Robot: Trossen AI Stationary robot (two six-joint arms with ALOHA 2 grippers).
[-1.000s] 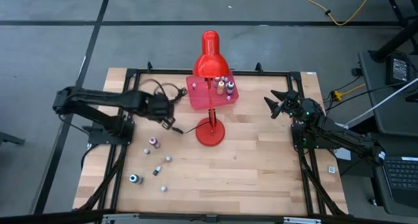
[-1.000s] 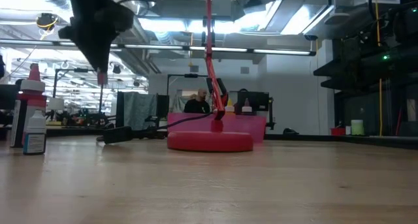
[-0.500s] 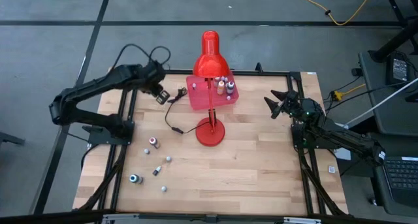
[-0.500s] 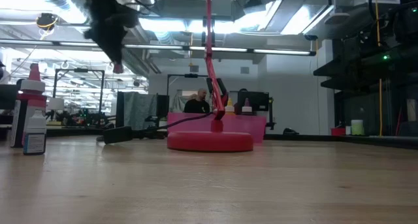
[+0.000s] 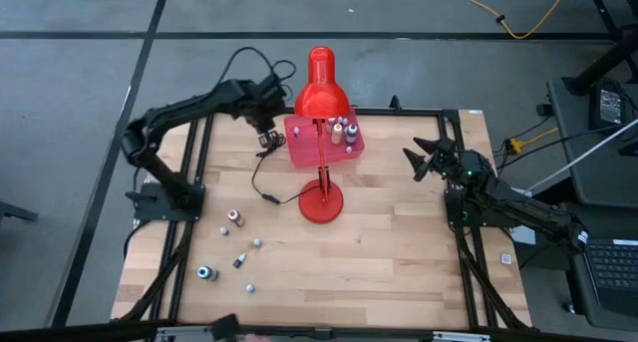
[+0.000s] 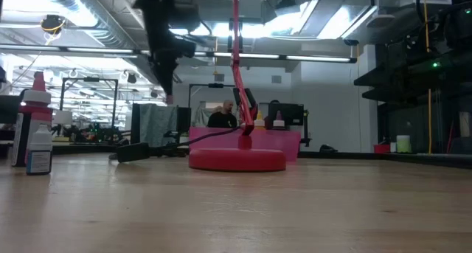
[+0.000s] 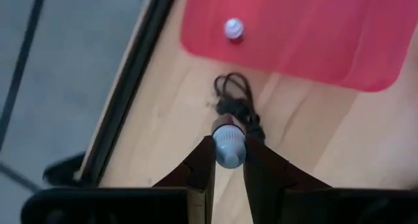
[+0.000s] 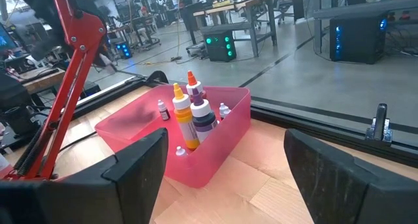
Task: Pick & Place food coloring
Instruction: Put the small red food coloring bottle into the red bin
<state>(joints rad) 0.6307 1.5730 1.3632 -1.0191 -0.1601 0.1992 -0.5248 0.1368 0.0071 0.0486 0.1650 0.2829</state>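
My left gripper (image 5: 267, 136) hovers over the table's far left, just left of the pink tray (image 5: 311, 155), shut on a tiny food coloring bottle (image 7: 228, 147) with a pale cap. The tray holds several bottles (image 5: 342, 132); one cap (image 7: 234, 29) shows in the left wrist view. Several more small bottles (image 5: 234, 216) stand or lie on the wood near the left front. My right gripper (image 5: 423, 163) waits open at the right side, its fingers (image 8: 134, 160) wide apart with nothing between them. My left gripper pinches the bottle at its pale cap (image 7: 229, 152) between the two fingertips (image 7: 204, 160). The fingers slant steeply down from above. The bottle is lifted clear of the table, its darker body (image 7: 219, 125) pointing down past the fingertips, above the black cord (image 7: 236, 101).
A tall red desk lamp has its base (image 5: 321, 200) at mid-table and its head (image 5: 319, 88) over the tray's far edge; its black cord (image 5: 261, 174) runs left under my left gripper. A black frame (image 5: 199, 133) rims the table. A large bottle (image 6: 33, 135) stands close to the low camera.
My left gripper has swung from the table's left middle toward the far edge and rightward to the pink tray, staying high and rolling about its own axis. It has stayed shut on the small bottle, which travels with it clear of the table.
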